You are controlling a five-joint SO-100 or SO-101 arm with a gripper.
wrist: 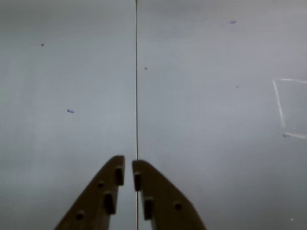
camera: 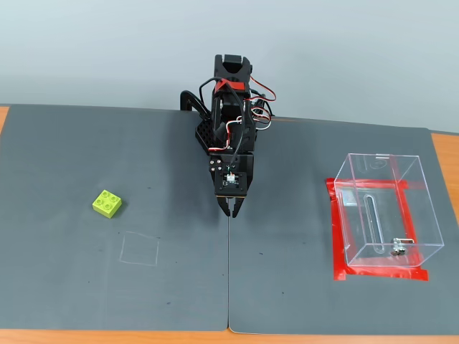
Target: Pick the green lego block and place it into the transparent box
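Looking down through the wrist view, I saw the jaws nearly closed, their brown tips only a thin gap apart and nothing held between them. They hung right over the seam where the two dark grey mats meet, a thin pale line running straight up the picture. Off to the right of that view I made out a faint chalk square drawn on the mat, cut off by the edge.

From the fixed view, nearest the camera, I saw the orange tabletop showing as a strip below the mats. A little farther in lay the chalk square, left of the seam. The green lego block sat just beyond it and to its left, studs up, resting flat on the left mat and well apart from the arm.

On the right mat stood the transparent box, upright on its red tape outline, with a small metal latch at its near lower wall. I saw nothing inside it.

In the middle, the black arm reached toward the camera, its jaws pointed down over the seam, between the block and the box and touching neither. Behind it all rose a plain pale wall.
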